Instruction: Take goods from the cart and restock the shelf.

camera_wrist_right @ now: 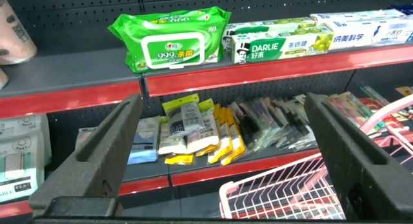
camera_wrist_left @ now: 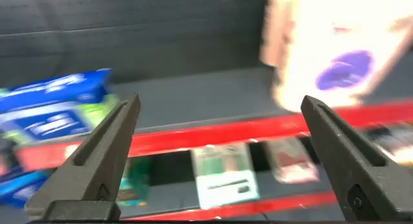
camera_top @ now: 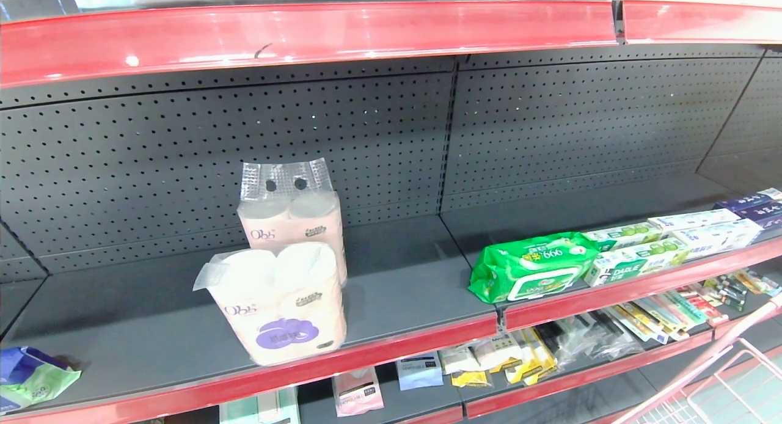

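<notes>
Head above; wrists level with shelf

The right claw gapes wide, facing a green wipes pack beside toothpaste boxes on the shelf.

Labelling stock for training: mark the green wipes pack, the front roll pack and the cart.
Wipes pack (camera_top: 531, 266): head view, green top face.
Front roll pack (camera_top: 282, 305): head view, front face.
Cart (camera_top: 733, 375): head view, pink wire basket.

front toilet-roll pack upright at shelf edge, rear toilet-roll pack just behind; green wet-wipes pack flat rightward; pink cart below.
</notes>
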Available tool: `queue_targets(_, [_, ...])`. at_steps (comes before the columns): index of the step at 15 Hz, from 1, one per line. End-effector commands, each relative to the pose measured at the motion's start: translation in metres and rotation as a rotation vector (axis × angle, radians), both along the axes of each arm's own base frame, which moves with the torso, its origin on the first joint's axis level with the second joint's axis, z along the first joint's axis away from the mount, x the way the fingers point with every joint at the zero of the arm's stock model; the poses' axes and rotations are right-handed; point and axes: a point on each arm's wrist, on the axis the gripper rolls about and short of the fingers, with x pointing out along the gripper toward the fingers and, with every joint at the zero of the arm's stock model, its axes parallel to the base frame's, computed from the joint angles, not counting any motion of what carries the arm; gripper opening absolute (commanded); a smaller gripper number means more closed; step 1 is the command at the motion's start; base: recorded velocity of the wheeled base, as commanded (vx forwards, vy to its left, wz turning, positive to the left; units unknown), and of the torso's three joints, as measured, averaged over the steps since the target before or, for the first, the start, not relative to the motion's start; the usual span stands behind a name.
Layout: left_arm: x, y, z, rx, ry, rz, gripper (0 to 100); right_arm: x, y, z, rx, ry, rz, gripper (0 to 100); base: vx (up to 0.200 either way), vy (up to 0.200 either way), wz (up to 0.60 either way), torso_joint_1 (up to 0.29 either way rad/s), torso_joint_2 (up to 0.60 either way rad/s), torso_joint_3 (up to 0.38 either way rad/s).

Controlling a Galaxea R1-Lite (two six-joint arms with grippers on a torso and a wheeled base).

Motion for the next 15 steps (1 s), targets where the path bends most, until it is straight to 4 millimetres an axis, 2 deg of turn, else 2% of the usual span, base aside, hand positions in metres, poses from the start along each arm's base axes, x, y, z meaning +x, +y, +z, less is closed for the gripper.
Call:
queue_targets(1, [0.0004, 0.0007, -0.0024, 0.001, -0.001, 0.029, 100, 0.0001, 0.0000, 0.0000, 0.002, 0.001, 0.001, 100, 0.000, 0.000, 0.00, 0.000, 0.00, 0.000])
queue_targets(3, [0.0004, 0.0007, -0.0024, 0.004, -0.001, 0.029, 100, 0.0001, -0.0002, 0.0000, -0.001, 0.001, -0.006, 100, 0.000, 0.000, 0.00, 0.000, 0.00, 0.000])
queue_targets(12, [0.0006, 0.0000, -0.0024, 0.042, 0.006, -0.005, 100, 0.0000, 0.0000, 0.0004, 0.004, 0.000, 0.000, 100, 0.000, 0.000, 0.60, 0.004, 0.00, 0.003])
queue_targets(15, [0.0007, 0.0001, -0.0017, 0.033, -0.005, -0.004, 100, 0.0001, 0.0000, 0.0000, 0.004, 0.001, 0.000, 100, 0.000, 0.000, 0.00, 0.000, 0.00, 0.000])
